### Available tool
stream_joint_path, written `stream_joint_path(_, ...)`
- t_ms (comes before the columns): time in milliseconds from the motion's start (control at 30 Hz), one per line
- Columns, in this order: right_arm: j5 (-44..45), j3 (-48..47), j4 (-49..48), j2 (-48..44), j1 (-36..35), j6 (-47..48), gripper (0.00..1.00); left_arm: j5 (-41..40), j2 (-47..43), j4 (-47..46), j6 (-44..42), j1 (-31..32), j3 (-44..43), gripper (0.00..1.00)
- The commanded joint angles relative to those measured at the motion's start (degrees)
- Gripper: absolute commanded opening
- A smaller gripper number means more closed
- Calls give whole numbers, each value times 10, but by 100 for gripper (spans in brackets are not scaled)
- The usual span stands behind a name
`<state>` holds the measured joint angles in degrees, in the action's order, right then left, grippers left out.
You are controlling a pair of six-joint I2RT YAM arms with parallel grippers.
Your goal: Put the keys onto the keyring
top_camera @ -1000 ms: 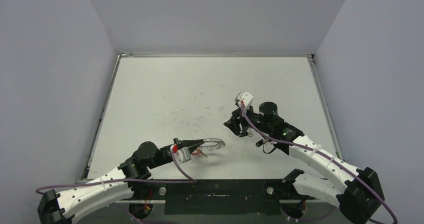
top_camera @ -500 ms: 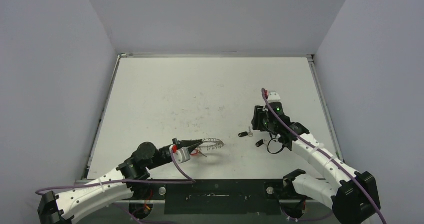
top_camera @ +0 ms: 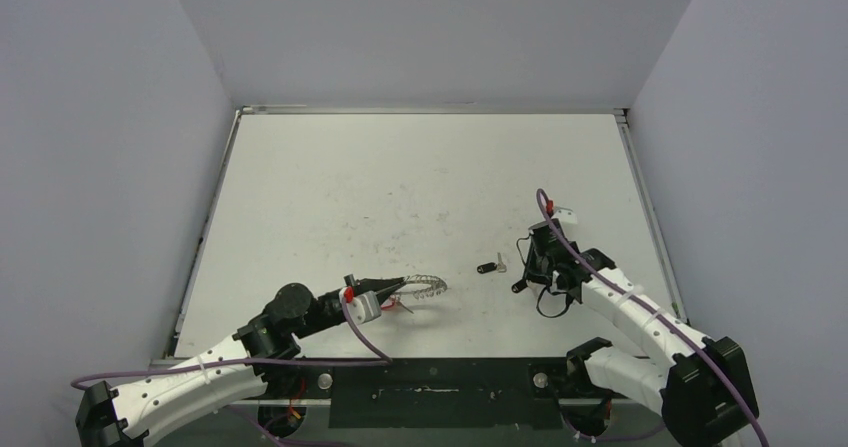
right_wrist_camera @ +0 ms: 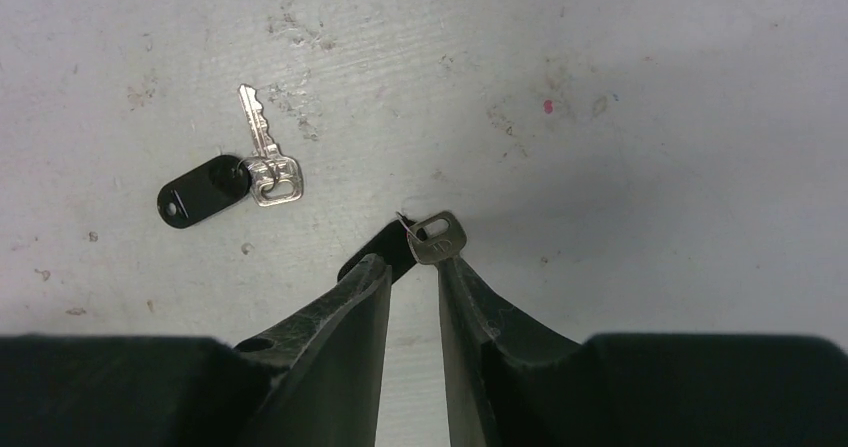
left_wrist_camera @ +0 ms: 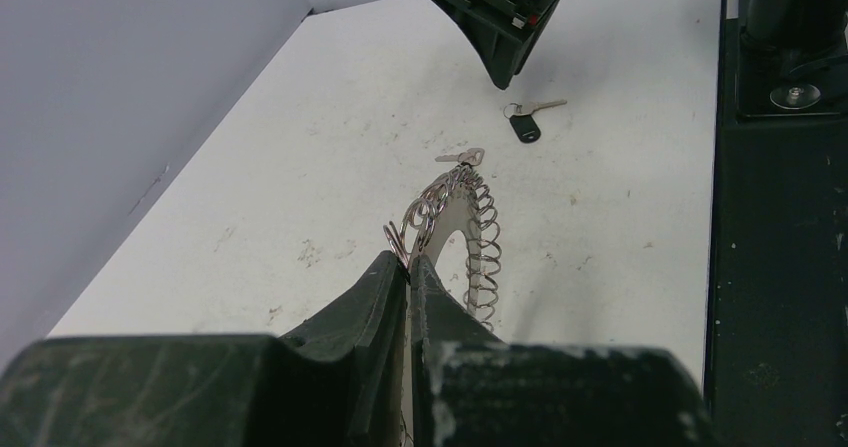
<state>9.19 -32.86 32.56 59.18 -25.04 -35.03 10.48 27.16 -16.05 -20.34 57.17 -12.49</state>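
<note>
Grey keyring [left_wrist_camera: 442, 207], clamped in left claw [left_wrist_camera: 408, 269]

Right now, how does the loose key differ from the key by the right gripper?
The loose key lies alone; the other key sits at the right gripper's jaws. The loose key shows blade and whole black tag; the other key only its silver head and part of its tag. Both have black tags.

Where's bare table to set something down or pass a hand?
Bare: far half of the table, back edge down to the keyring. Crowded: near strip from keyring to right fingers, with a loose key between and the second key at them.
</note>
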Motion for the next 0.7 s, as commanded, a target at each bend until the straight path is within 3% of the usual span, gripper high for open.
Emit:
stream_joint_path(0,30,-7,-8,29,5,-24,25,-8,-3,-40,5,0,-7,0)
stream_joint_path(300,2,-15,-52,79,8,11,21,-11,0,-41,11,0,-8,0)
stream_joint_path(667,-15,-11,-70,100,11,22,25,-12,6,-40,13,0,-12,0)
